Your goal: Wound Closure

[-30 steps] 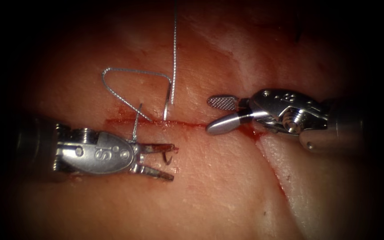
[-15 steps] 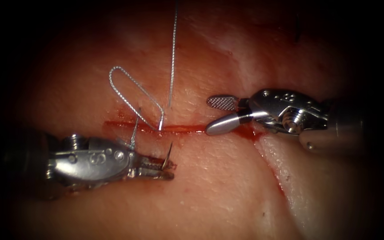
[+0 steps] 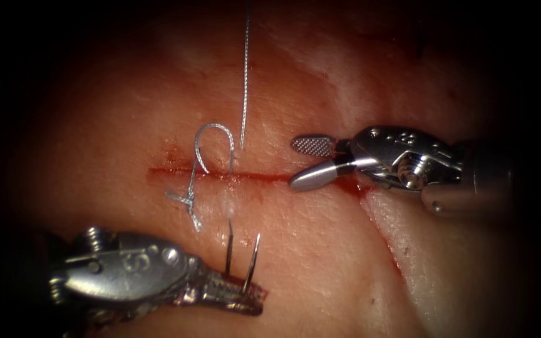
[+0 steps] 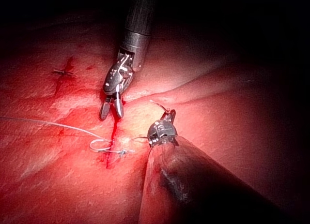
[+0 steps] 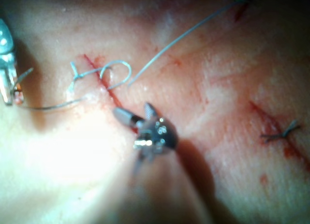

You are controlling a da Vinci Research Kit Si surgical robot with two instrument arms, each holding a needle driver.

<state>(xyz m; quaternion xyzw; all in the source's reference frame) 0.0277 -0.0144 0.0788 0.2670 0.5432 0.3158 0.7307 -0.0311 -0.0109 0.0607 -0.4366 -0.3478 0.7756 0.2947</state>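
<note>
My left tool (image 3: 252, 299) lies below the cut (image 3: 258, 178), jaws shut on the curved needle (image 3: 252, 263) along its body. The needle's tip sticks up, free of the tissue (image 3: 320, 263); its rear end is still in it. Thread (image 3: 214, 130) makes a small loop across the cut, and one long strand (image 3: 245, 69) runs up and away. A small knot with short ends (image 3: 186, 201) lies just below the cut. My right tool (image 3: 311, 163) rests at the cut's right part, jaws open and holding nothing. The left wrist view has the needle (image 4: 158, 105) and the right tool (image 4: 110, 109). In the right wrist view I see my right tool (image 5: 138, 112) and the loop (image 5: 118, 71).
Red fluid (image 3: 352, 188) pools along the cut under the right tool. A pale ridge of tissue (image 3: 408, 263) runs down at the right. An older stitch with cut ends (image 5: 281, 132) sits on another cut, the same stitch (image 4: 63, 71) as in the left wrist view.
The left tool shut on the needle where it stood out of the tissue, drew it partly out and moved down. Thread pulled through and the wide loop shrank. The right tool stayed put.
</note>
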